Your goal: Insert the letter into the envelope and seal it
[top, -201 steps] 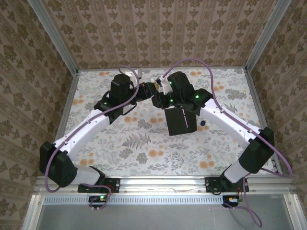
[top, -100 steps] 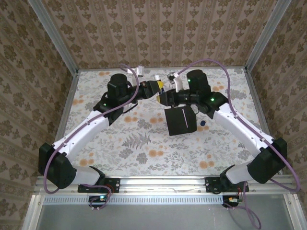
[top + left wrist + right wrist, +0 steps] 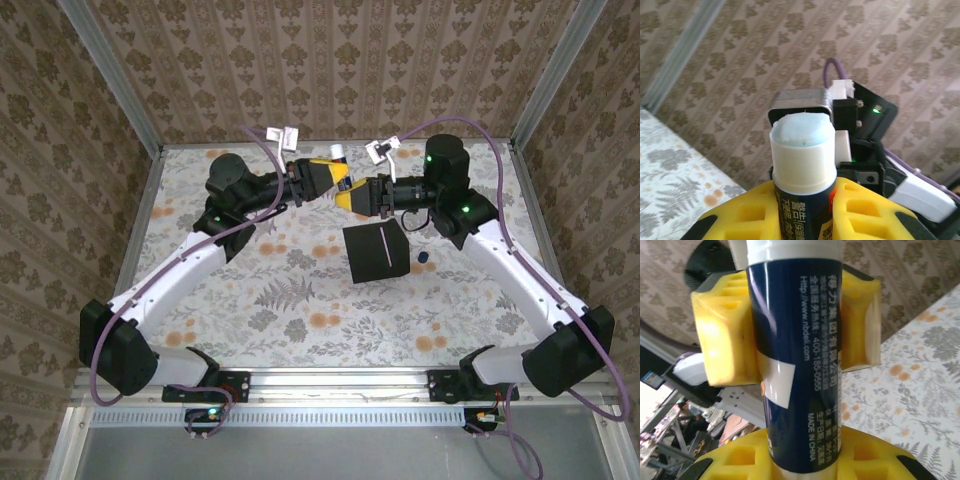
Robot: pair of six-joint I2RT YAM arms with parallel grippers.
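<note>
Floral worktop [image 3: 250, 300] first. The black envelope [image 3: 378, 252] lies flat on it, a bit right of centre, well below both my claws. A thin pale line [image 3: 383, 237] crosses its face. The letter is probably inside already and that line may be its edge, but it's too small to tell.

My arms are both raised and meet above the far half of the worktop. Left claw [image 3: 322, 177] is closed on the glue stick [image 3: 802, 150], fingers clamped round the dark blue barrel. The uncapped pale glue end pokes out, pointing up toward the wall. Right claw [image 3: 360, 194] is closed on the opposite, lower end of the same tube. In the right wrist view the barrel runs from between my own yellow fingers straight up through the other claw's fingers.

A small dark blue object [image 3: 423, 257] sits on the worktop just beside the envelope's right edge.

Step, as I judge it: the sealing stage, with the glue being readied in the air. Next, one claw should release and the other should bring the glue end down onto the flap area. It needs light pressure so the envelope doesn't slide, then the flap gets pressed shut.
</note>
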